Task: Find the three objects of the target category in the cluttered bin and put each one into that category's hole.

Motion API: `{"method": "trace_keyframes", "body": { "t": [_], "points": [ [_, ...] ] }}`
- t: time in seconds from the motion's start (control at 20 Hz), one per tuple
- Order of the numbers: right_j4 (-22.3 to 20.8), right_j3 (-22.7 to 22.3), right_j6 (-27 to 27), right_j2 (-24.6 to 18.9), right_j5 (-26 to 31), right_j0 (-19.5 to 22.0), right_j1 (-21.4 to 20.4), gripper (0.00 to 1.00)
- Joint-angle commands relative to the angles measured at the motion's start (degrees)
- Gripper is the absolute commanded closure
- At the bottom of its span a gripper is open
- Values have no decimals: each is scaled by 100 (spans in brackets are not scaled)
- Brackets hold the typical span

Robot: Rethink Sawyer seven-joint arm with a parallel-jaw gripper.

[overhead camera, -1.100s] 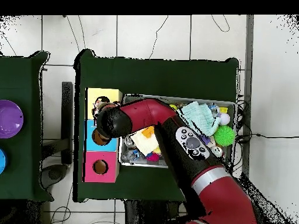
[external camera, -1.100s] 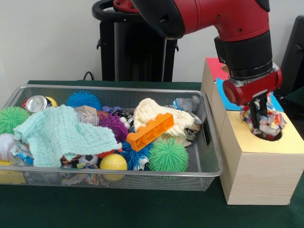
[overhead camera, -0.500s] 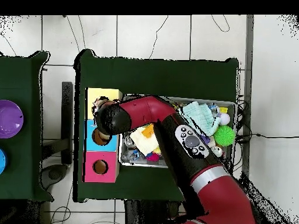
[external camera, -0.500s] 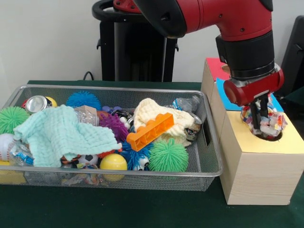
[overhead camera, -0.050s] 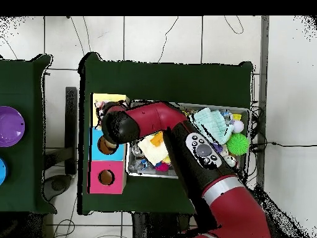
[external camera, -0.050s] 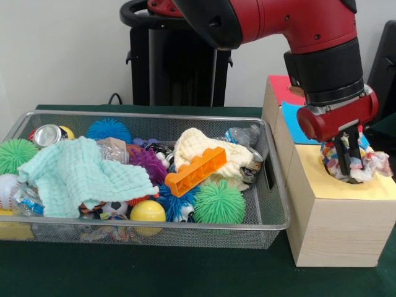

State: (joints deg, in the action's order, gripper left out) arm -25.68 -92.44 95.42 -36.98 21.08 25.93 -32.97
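On the green bench [external camera, -0.050s: 185, 272] we see the fingers [external camera, -0.050s: 348, 162] pinching a crumpled wrapper [external camera, -0.050s: 365, 162] over the yellow hole [external camera, -0.050s: 354, 180]

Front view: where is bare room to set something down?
Bare green table in front of the mesh bin, and the yellow panel's near edge. The bin is packed full; the gripper and multicoloured cloth crowd the yellow hole.

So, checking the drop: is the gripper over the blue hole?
No, the gripper sits at the yellow hole with a crumpled wrapper.
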Motion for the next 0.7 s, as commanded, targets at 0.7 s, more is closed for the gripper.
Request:
{"method": "trace_keyframes", "body": {
  "t": [0.7],
  "points": [
    [39, 576, -109, 764, 1795, -244, 373, 100]
  ]
}}
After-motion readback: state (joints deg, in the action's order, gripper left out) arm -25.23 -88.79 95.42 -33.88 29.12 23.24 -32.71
